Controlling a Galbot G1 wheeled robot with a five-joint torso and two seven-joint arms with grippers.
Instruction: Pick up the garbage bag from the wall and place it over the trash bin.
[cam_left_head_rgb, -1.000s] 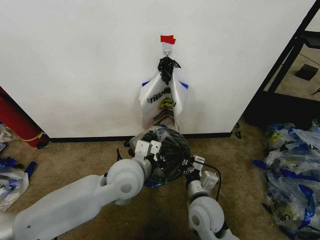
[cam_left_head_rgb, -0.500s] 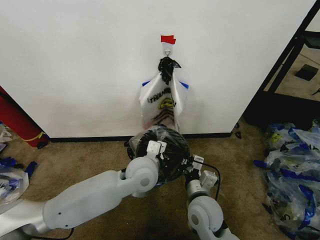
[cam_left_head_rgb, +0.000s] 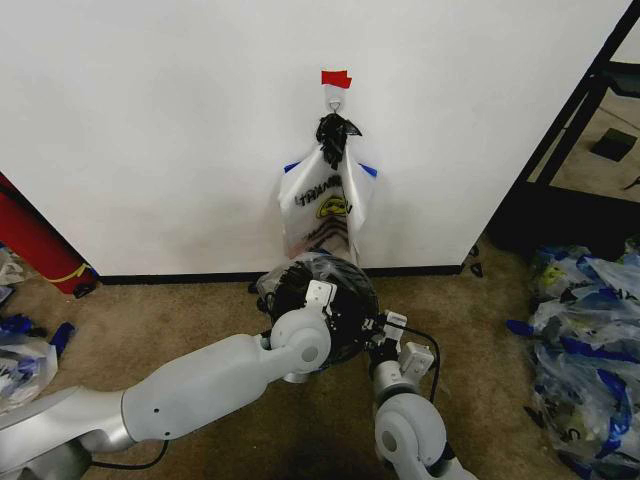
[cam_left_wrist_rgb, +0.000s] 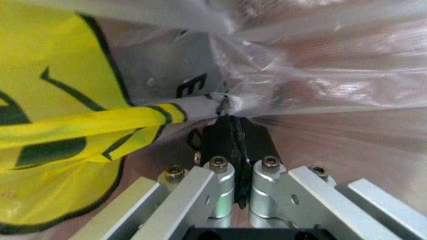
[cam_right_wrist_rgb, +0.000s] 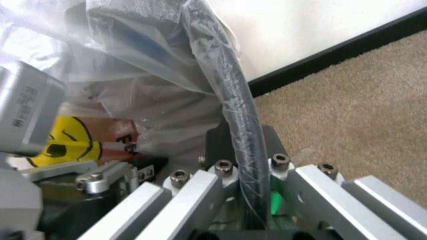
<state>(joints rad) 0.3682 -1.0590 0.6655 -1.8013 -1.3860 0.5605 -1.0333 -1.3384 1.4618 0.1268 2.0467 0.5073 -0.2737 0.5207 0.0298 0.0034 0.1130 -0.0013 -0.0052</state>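
Note:
The black trash bin (cam_left_head_rgb: 345, 310) stands on the carpet at the foot of the white wall (cam_left_head_rgb: 150, 130). The see-through garbage bag (cam_left_head_rgb: 292, 272) is draped over it. My left gripper (cam_left_head_rgb: 318, 294) is inside the bin's mouth; in the left wrist view this gripper (cam_left_wrist_rgb: 233, 125) is shut on a fold of the bag (cam_left_wrist_rgb: 320, 60) beside its yellow print. At the bin's near right side, my right gripper (cam_left_head_rgb: 386, 326) is shut on the rim. The right wrist view shows that gripper (cam_right_wrist_rgb: 237, 145) clamping the film-covered rim (cam_right_wrist_rgb: 230, 95).
A whiter bag with black lettering (cam_left_head_rgb: 325, 205) hangs from the hook under the red tape (cam_left_head_rgb: 336, 78). A red cylinder (cam_left_head_rgb: 35, 245) leans at the left. Heaped clear-and-blue bags (cam_left_head_rgb: 590, 330) lie at the right, below a black frame (cam_left_head_rgb: 570, 130).
My left arm has swung to the right, carrying its gripper from the bin's left rim down into its middle. The right arm has not moved.

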